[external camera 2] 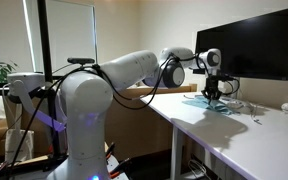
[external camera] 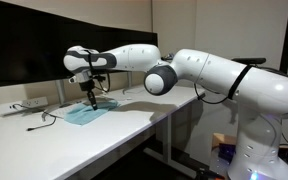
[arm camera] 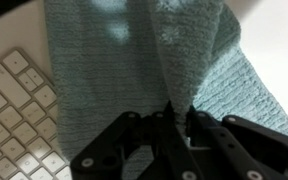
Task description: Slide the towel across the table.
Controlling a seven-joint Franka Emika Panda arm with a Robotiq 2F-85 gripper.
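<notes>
Where the gripper [arm camera: 174, 115] meets it, the towel [arm camera: 104, 90] is drawn up into a ridge. The fingers stand narrow, pinched on that fold. The teal cloth lies spread directly beneath the hand on the white table [external camera: 44, 135] and reaches out ahead of the fingertips in the wrist view. A white keyboard [arm camera: 14, 120] lies just beside the hand. Whether its edge touches the towel or runs under it cannot be told. In both exterior views the hand points straight down onto the cloth. A dark monitor [external camera: 24, 45] stands behind the hand, near it.
</notes>
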